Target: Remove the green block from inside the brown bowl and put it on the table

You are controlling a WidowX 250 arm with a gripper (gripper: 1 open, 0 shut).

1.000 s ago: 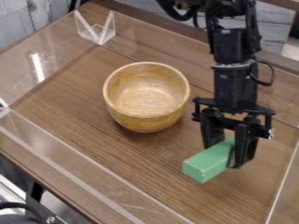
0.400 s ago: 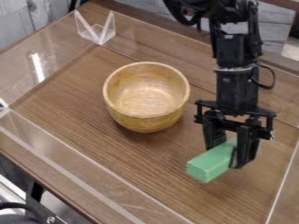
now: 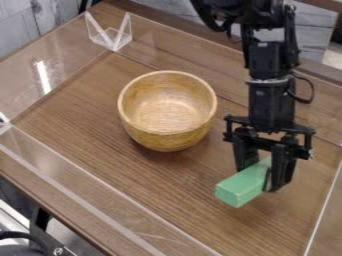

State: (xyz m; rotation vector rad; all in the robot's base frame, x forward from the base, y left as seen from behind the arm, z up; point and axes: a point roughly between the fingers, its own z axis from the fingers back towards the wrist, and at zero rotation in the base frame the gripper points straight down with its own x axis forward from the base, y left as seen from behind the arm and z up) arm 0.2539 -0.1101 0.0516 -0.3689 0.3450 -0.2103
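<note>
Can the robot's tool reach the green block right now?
Yes, it looks so: the tool is already shut on the block, which is held low over the table beside the bowl, outside it. Nothing is in the way.

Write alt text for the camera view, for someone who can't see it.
A black robot arm's tool is shut on a green block, holding it low over a brown wood-grain table, to the right of an empty light wooden bowl. Low clear plastic walls edge the table.
</note>
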